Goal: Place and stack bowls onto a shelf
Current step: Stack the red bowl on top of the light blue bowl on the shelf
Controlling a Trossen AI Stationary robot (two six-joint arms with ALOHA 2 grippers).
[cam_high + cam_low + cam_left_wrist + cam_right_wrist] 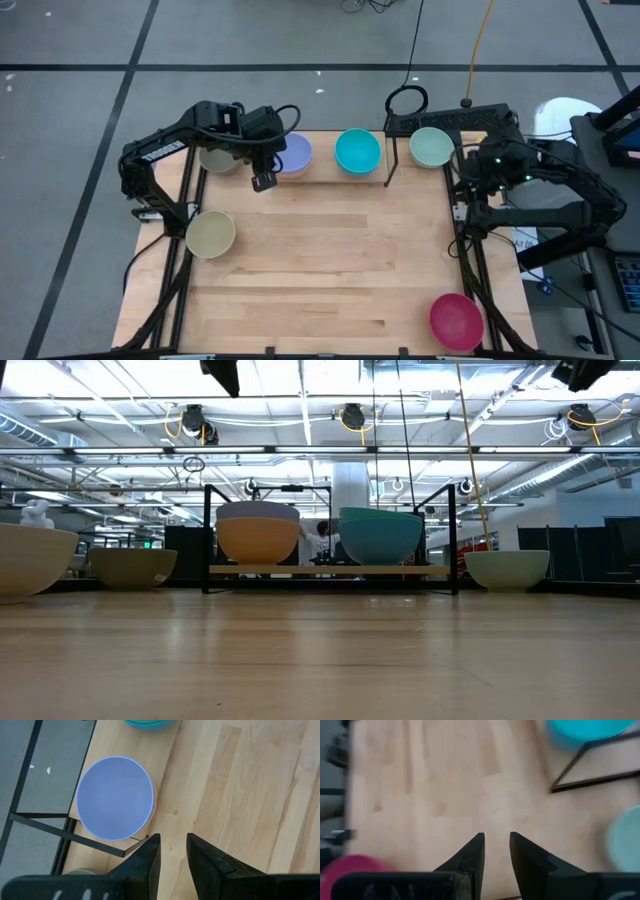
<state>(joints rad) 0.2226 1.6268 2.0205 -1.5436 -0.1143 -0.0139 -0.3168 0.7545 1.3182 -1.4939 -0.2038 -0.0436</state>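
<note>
Bowls of smooth round plastic (357, 151) sit on thin-rod, wooden-board shelf (330, 571).

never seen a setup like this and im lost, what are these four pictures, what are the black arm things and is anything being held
These are two robot arms at a wooden table, each ending in a two-finger gripper. One picture looks straight down from above, one looks level across the tabletop, and two come from cameras on the arms' wrists.

At the table's far edge stands a low black-rod shelf. On it sit a lavender bowl stacked in an orange bowl, and a teal-green bowl stacked in a blue bowl.

Off the shelf lie a mint green bowl, a beige bowl, a grey-olive bowl and a magenta bowl.

The left gripper hangs beside the lavender bowl; the right gripper is over bare wood. Both have a gap between their fingers and hold nothing.
</note>
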